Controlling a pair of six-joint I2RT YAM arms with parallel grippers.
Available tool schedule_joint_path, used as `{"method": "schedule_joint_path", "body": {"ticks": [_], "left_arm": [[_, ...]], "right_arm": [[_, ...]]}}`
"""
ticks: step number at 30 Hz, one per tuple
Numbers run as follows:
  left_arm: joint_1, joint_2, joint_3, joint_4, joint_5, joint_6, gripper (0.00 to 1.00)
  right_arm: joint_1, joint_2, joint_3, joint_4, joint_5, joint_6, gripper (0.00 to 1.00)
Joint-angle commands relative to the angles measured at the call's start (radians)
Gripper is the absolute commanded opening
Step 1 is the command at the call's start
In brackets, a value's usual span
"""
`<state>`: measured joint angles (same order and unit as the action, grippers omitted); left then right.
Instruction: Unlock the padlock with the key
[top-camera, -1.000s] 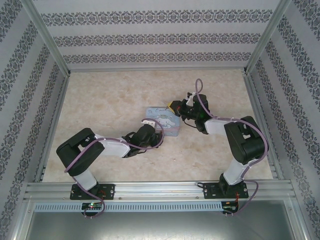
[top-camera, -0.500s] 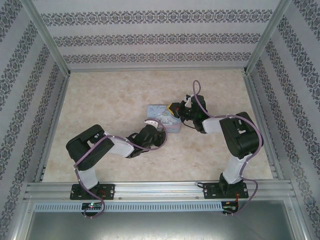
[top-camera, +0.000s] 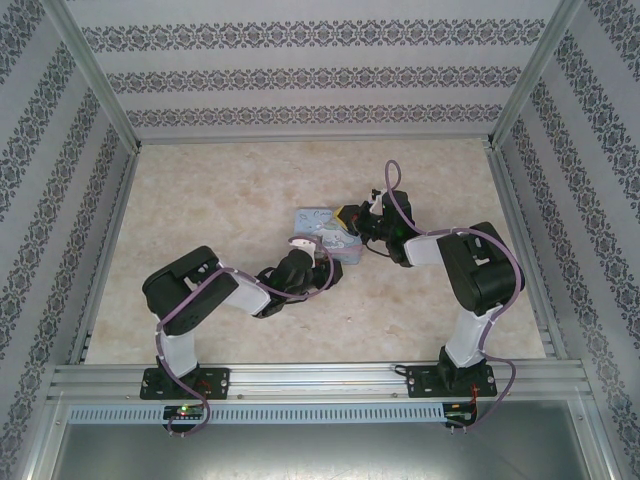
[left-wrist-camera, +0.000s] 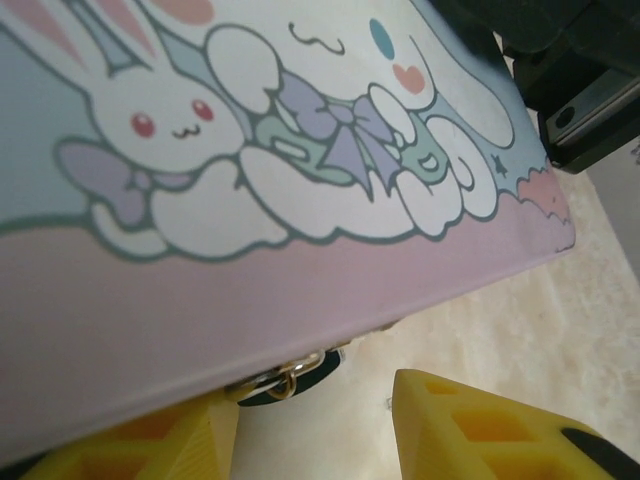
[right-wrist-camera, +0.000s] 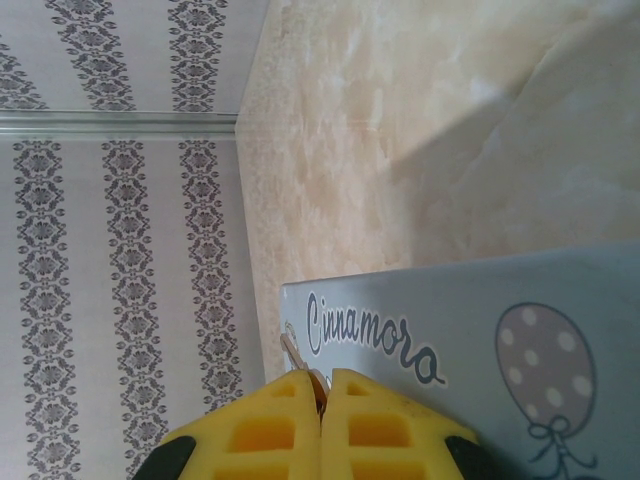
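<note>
Presently the step in hand, by my judgement, is steadying the padlock so the key can be brought to it.

Left gripper (left-wrist-camera: 310, 398): fingers apart, nothing clamped. Just ahead of the gap, at the edge of the cartoon tin (left-wrist-camera: 300, 270), sits a small dark body with a metal ring, taken to be the padlock (left-wrist-camera: 290, 378). Whether it lies under the tin or hangs from it cannot be told, and no keyhole can be made out.

Right gripper (right-wrist-camera: 322, 380): fingers pressed together on a thin metal sliver protruding past the tips, apparently the key (right-wrist-camera: 296, 352). The tin's lettered end is directly beside it.

Recommendation: close the left gripper squarely and gently on the padlock's body, as so small an item is likely to twist or slip. Draw it clear of the tin before the key approaches. Align the key with the keyhole, advance slowly, and turn without levering.

Surface: the counter (right-wrist-camera: 400, 120) is pale marbled beige and looks smooth, so a loose lock may skid.

Room: the walls (right-wrist-camera: 120, 300) beyond the right gripper carry grey damask stripes on white, and an aluminium rail (right-wrist-camera: 120, 122) crosses them.
</note>
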<state>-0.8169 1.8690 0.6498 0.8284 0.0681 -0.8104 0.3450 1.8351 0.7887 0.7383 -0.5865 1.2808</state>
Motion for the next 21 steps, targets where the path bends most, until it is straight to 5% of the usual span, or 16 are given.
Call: {"method": "schedule_joint_path", "body": {"ticks": [1,21], "left_arm": [[0.01,0.034,-0.005,0.126,0.035,-0.075,0.45],[-0.042,0.175,-0.068,0.565,-0.112,-0.453,0.46]], "right_arm": [[0.019,0.029,0.012,0.004,-0.004,-0.003,0.0],[0.022,0.032,0.01,0.004,-0.004,0.002,0.0]]}}
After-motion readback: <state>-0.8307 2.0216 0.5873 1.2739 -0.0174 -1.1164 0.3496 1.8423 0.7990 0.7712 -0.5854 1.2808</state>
